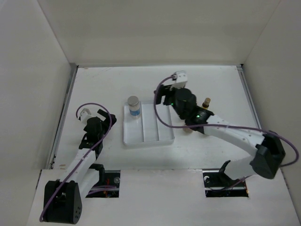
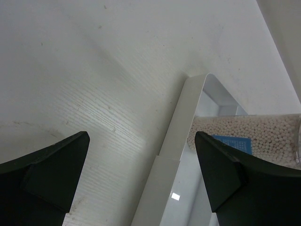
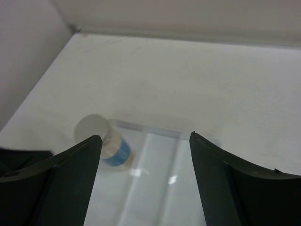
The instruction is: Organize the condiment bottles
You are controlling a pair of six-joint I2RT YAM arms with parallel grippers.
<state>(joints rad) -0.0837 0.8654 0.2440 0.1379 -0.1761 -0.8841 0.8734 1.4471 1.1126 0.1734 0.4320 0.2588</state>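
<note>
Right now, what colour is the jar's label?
Blue. The label on the jar shows best in the left wrist view.

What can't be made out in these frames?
- Top view: the right arm covers all but the top of the tan-capped bottle; anything else under it is hidden.
- Left wrist: the jar is cut off by the right edge and a pincer finger.
- Right wrist: jar blurred, label unreadable.

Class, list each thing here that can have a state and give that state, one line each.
left gripper: open, empty
right gripper: open, empty
jar: upright, lid on, in the tray's left compartment
tan-capped bottle: upright, capped, on the table outside the tray
tray: flat on the table, holding the jar
</note>
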